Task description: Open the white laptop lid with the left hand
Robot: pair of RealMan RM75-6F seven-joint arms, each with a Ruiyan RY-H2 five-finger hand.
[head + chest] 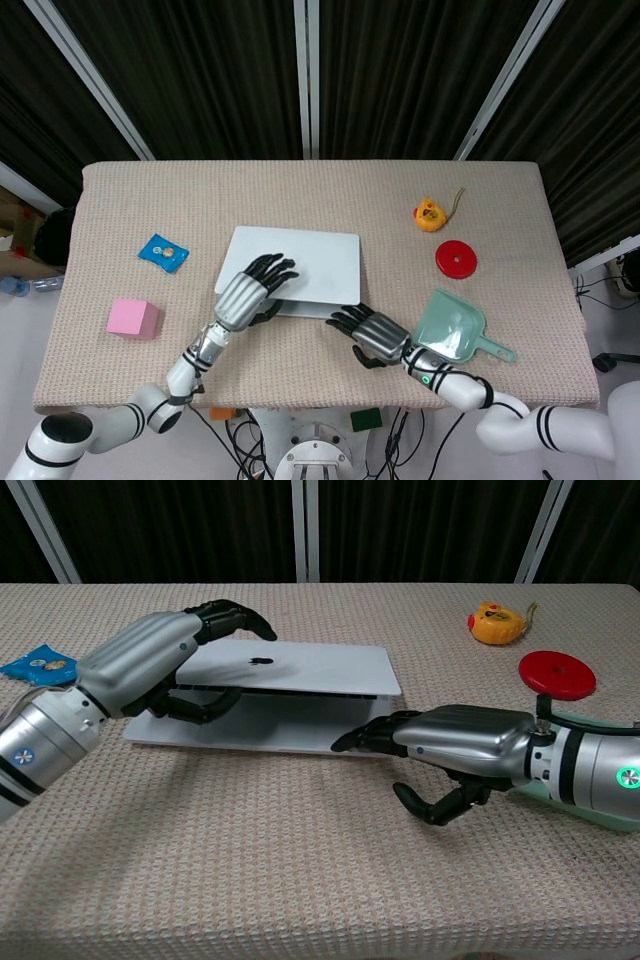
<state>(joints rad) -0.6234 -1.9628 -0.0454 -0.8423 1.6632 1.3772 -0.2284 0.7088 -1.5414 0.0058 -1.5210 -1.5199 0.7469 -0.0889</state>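
The white laptop (300, 268) (290, 670) lies mid-table with its lid raised a little at the front, a dark gap showing above the base (250, 735). My left hand (245, 295) (165, 660) grips the lid's front left edge, fingers over the top and thumb underneath. My right hand (365, 330) (450, 745) reaches in from the right with spread fingers; its fingertips rest on the base's front right corner and it holds nothing.
A blue snack packet (163, 252) and a pink cube (133, 318) lie at the left. A yellow tape measure (429, 214), a red disc (456, 260) and a pale green dustpan (455, 326) sit at the right.
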